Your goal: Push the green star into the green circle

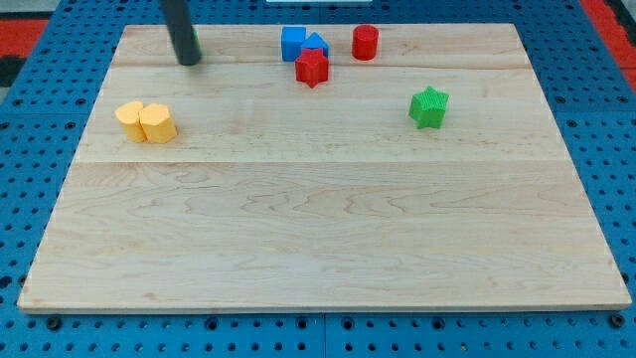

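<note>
pale wooden board (328,239) on blue pegboard (30,119); my tip (188,62), no pincer, well left of green star (429,106).

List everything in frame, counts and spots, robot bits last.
green star: 1, green, right of centre, upper half, alone
red star: 1, red, top centre, touching the blue blocks
red cylinder: 1, red, top, right of the red star
blue blocks: 2, blue, top centre, pressed together, shapes unclear
yellow blocks: 2, yellow, left side, touching
green block: 1, green, top left, mostly hidden behind the rod, shape unclear
board: 1, light wood
pegboard: 1, blue, around the board
my tip: 1, dark rod, top left, far from the green star
</note>
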Robot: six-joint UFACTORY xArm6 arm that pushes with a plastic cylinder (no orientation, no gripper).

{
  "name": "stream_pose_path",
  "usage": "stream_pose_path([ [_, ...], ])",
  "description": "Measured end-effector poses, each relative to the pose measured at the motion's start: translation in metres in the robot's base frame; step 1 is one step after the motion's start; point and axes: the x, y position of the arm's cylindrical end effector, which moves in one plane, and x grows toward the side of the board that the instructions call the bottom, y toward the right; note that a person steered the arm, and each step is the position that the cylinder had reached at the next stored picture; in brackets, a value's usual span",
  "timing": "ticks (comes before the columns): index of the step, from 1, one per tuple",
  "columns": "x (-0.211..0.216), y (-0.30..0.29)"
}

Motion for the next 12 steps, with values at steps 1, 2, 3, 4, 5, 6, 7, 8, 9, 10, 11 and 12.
stream_pose_path([
  [1, 0.068, 0.072],
  [2, 0.114, 0.100],
  [3, 0.137, 0.179],
  [4, 0.153, 0.249],
  [5, 0.137, 0.295],
  [6, 0.109, 0.295],
  [7, 0.094, 0.295],
  [8, 0.073, 0.311],
  [9, 0.064, 0.310],
  [10, 0.060, 0.310],
  [11, 0.042, 0.324],
  [12, 0.055, 0.281],
])
